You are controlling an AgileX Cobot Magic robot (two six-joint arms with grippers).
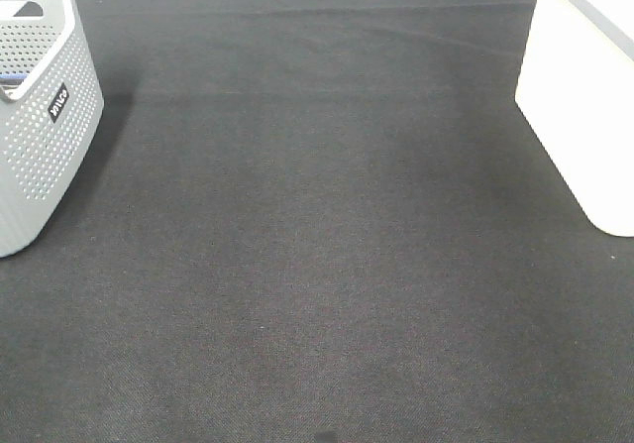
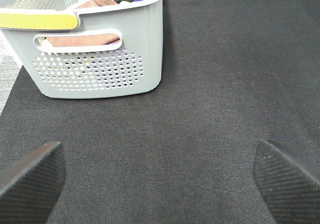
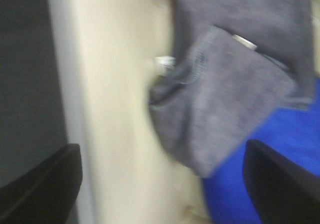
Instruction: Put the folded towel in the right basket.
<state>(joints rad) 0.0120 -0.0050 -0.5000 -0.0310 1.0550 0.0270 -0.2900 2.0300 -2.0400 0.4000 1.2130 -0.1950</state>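
The folded grey towel (image 3: 225,98) lies inside the white right basket (image 3: 115,108), on top of a blue cloth (image 3: 270,174); the right wrist view is blurred. My right gripper (image 3: 162,184) is open above the towel, with nothing between its jaws. The right basket also shows at the right edge of the exterior high view (image 1: 580,96), where its inside is hidden. My left gripper (image 2: 160,179) is open and empty over the black mat (image 2: 225,83). Neither gripper shows in the exterior high view.
A grey perforated basket (image 1: 45,116) stands at the left of the mat; in the left wrist view (image 2: 100,68) it holds pinkish and blue cloths. The black mat (image 1: 317,245) covers the table between the two baskets.
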